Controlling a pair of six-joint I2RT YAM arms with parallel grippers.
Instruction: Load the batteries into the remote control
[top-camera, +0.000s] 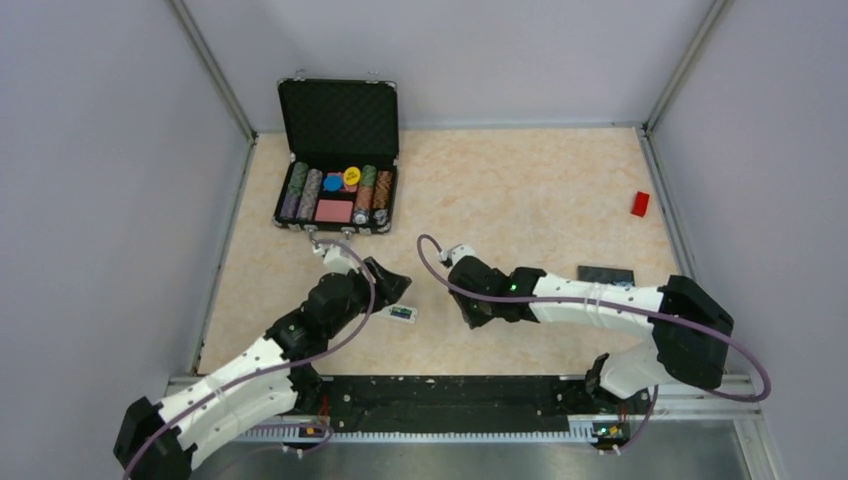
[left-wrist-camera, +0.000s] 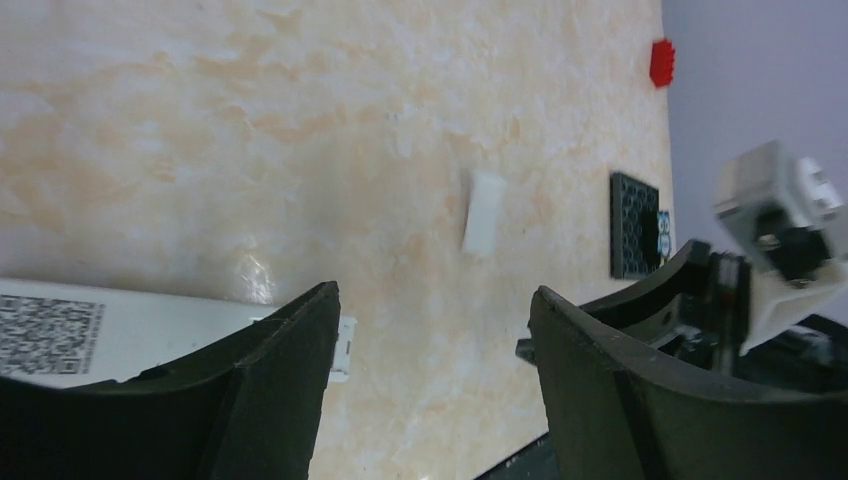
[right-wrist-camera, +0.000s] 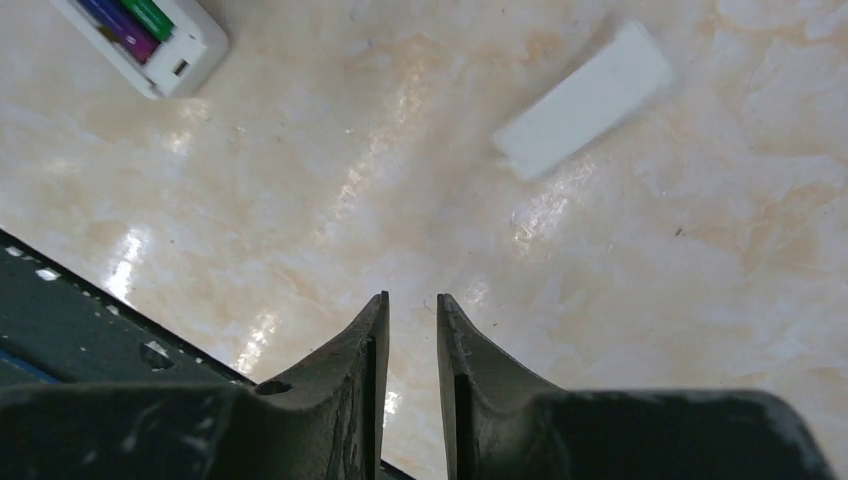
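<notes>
The white remote control (right-wrist-camera: 170, 45) lies back up on the table. The green battery (right-wrist-camera: 150, 15) and the dark purple battery (right-wrist-camera: 120, 25) sit side by side in its recess. It also shows in the top view (top-camera: 402, 313) and in the left wrist view (left-wrist-camera: 100, 325), partly under my left finger. My left gripper (left-wrist-camera: 435, 300) is open and empty, with the remote just to its left; in the top view it (top-camera: 392, 290) hovers over the remote. My right gripper (right-wrist-camera: 412, 300) is shut with only a narrow slit and is empty, to the right of the remote (top-camera: 470, 315).
The short white cover plate (right-wrist-camera: 585, 100) lies loose behind my right gripper's fingers. A black plate (top-camera: 605, 274) and a small red block (top-camera: 640, 203) lie at the right. An open poker chip case (top-camera: 338, 160) stands at the back left. The black base rail (right-wrist-camera: 60, 330) runs along the near edge.
</notes>
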